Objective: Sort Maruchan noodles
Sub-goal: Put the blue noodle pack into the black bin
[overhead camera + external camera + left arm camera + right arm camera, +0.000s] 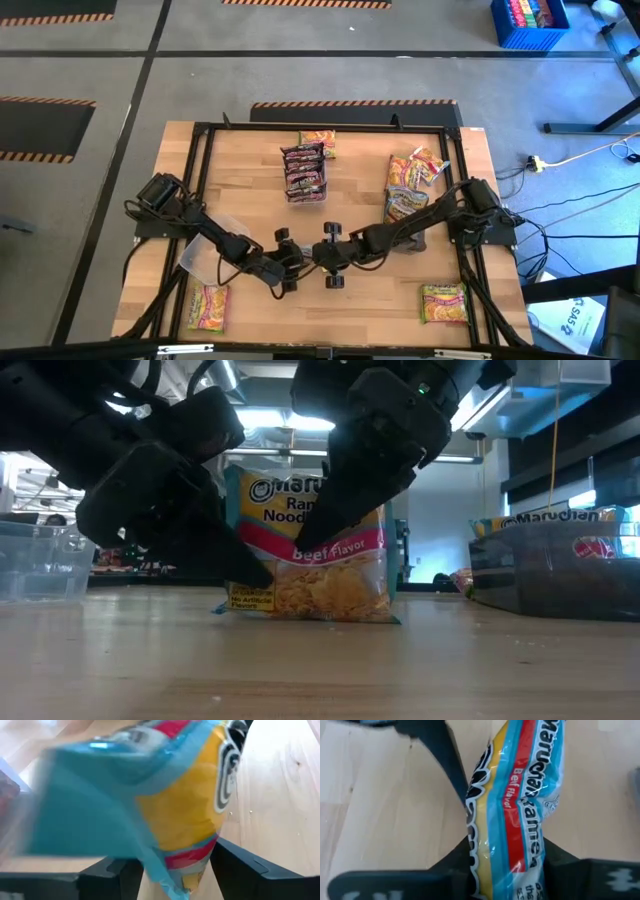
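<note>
Both grippers meet at the surface's [240, 160] near-centre over one beef-flavor packet [320, 565], standing on edge on the wood. The right gripper [507, 870] has its fingers closed on the packet; the left gripper [170, 870] straddles it — fingers apart, whether they touch it I cannot tell.

The noodle packet [315, 560] between my grippers reads "beef Flavor". Its back [520, 810] reads "Maruchan" and "Beef flavor". A bin [560, 565] shows "Maruchan".
</note>
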{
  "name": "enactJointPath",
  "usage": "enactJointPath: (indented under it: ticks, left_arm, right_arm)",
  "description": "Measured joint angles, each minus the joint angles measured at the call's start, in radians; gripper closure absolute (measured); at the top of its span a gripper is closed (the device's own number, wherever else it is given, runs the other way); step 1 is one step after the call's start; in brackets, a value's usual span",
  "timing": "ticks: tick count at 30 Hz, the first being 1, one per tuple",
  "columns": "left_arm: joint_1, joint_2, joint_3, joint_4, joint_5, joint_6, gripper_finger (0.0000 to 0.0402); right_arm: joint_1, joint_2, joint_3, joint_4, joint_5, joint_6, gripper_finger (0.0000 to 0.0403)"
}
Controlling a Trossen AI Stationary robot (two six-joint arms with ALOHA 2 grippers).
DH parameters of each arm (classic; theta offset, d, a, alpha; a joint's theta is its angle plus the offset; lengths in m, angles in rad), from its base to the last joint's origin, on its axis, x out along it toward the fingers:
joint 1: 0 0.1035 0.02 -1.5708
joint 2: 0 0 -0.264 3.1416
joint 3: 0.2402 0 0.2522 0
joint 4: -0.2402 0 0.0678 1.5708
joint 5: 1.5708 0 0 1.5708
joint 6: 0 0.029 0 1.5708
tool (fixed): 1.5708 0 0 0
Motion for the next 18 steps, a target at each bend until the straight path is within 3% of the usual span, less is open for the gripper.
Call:
enactJointPath:
  ticks: [6, 12, 18]
  left_arm:
    - [-0.025, -0.021, 0.001, 0.014, -0.002, 0.054, 0.0190]
    - [-0.046, -0.021, 0.001, 0.015, -0.007, 0.065, 0.0190]
    - [-0.050, -0.021, 0.001, 0.015, -0.006, 0.082, 0.0191]
  right_arm:
    - [0.038, -0.062, -0.001, -0.048, 0.015, -0.006, 0.0303]
    - [0.085, -0.162, -0.002, -0.232, 0.115, 0.052, 0.0309]
    - [0.168, -0.344, -0.001, -0.453, 0.135, 0.186, 0.0303]
